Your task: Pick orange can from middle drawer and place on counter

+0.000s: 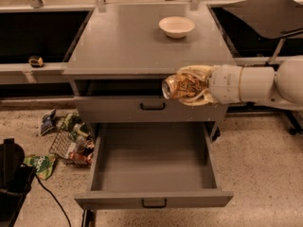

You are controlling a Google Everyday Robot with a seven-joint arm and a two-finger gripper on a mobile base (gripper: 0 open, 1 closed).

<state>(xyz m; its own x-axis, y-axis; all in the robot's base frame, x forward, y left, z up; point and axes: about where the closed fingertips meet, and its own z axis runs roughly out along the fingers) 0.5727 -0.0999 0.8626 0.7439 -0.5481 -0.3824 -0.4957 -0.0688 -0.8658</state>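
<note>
The orange can (179,86) is held on its side, silvery end pointing left, in front of the counter's front edge. My gripper (191,85) is shut on the orange can, reaching in from the right on a white arm. The middle drawer (152,198) is pulled open below, its grey tray bare, with a small black handle on the low front panel. The counter (128,41) is the flat grey cabinet top just behind the can. The can is well above the drawer and about level with the counter's surface.
A white bowl (176,26) sits at the back right of the counter. A closed upper drawer front (118,109) lies behind the can. A wire basket and litter (71,143) lie on the floor at left. A black object (12,174) stands lower left.
</note>
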